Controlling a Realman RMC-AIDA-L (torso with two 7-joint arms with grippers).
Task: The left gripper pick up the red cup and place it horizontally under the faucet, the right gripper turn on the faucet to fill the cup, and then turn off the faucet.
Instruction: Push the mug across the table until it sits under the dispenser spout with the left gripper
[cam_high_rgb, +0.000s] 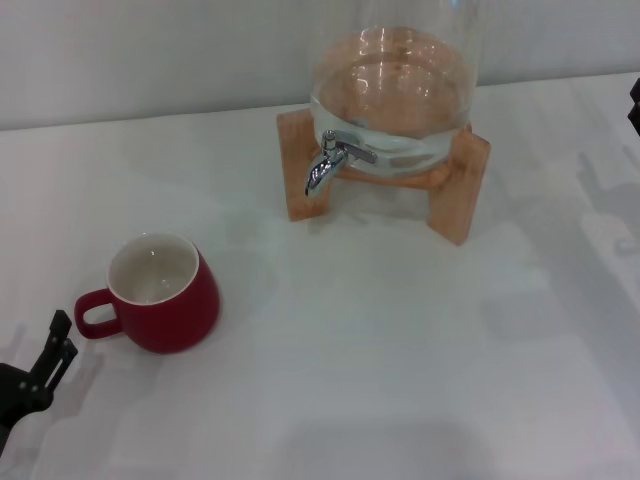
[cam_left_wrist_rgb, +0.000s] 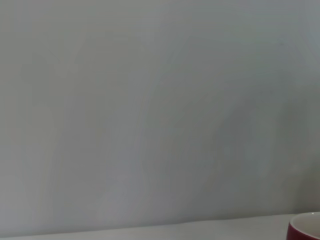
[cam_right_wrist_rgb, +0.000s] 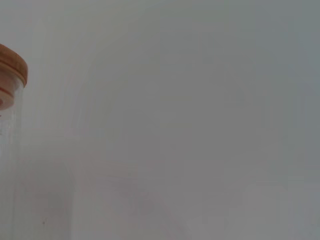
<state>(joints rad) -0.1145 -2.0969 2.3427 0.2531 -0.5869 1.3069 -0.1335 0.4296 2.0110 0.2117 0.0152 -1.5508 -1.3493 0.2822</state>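
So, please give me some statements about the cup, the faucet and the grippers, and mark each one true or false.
1. The red cup stands upright on the table. True.
2. The cup is under the faucet. False: it stands apart, nearer the robot, on its left.
3. The left gripper holds the cup. False: it is beside the handle, not touching.
4. The glass jar rests on a wooden stand. True.
5. The right gripper is on the faucet lever. False: only at the picture's right edge.

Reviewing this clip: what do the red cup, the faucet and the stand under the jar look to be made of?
The red cup: likely glazed ceramic, glossy red outside, white inside. The faucet: polished metal or chrome plating, given its mirror-like highlights. The stand: light wood, matte, perhaps bamboo. The jar on it looks like clear glass.
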